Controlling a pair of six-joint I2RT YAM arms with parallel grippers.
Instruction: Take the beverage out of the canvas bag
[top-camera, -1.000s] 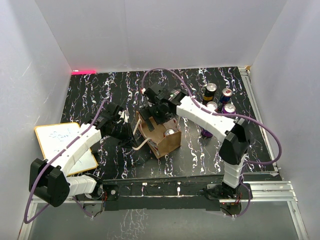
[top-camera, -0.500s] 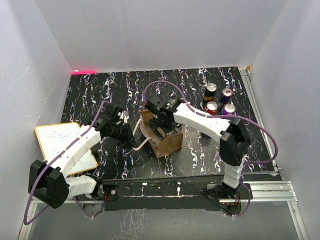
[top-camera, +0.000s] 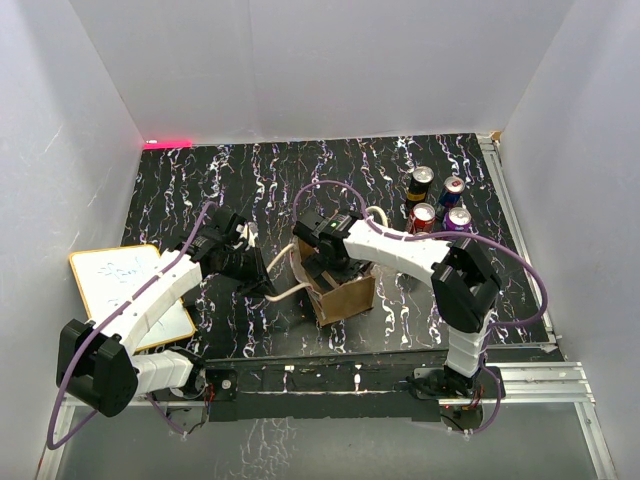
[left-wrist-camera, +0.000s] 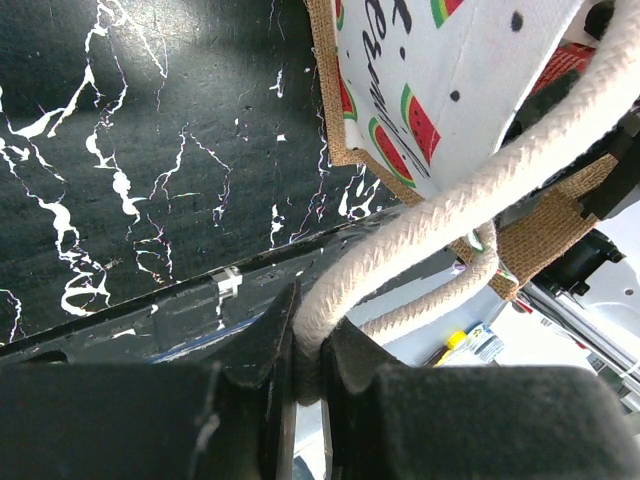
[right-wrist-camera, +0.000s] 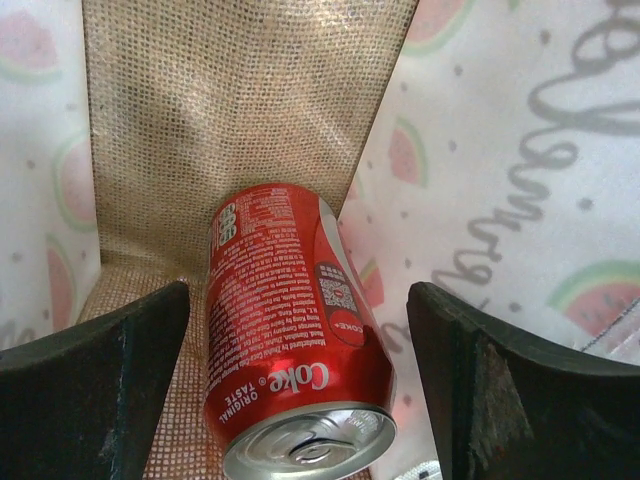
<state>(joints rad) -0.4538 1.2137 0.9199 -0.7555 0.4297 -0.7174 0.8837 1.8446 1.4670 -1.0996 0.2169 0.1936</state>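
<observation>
The tan canvas bag stands mid-table with a white watermelon-print lining. Inside it stands a red Coke can on the burlap floor. My right gripper is inside the bag, open, one finger on each side of the can and not touching it. In the top view the right gripper reaches down into the bag's mouth. My left gripper is shut on a cream rope handle of the bag, held out to the bag's left.
Several drink cans stand at the back right of the black marbled table. A white board lies at the left edge. A metal rail runs along the right side.
My right gripper has moved from above the bag's far side down into the bag's mouth. The bag has shifted slightly toward the front right. The left gripper holds the handle as before.
</observation>
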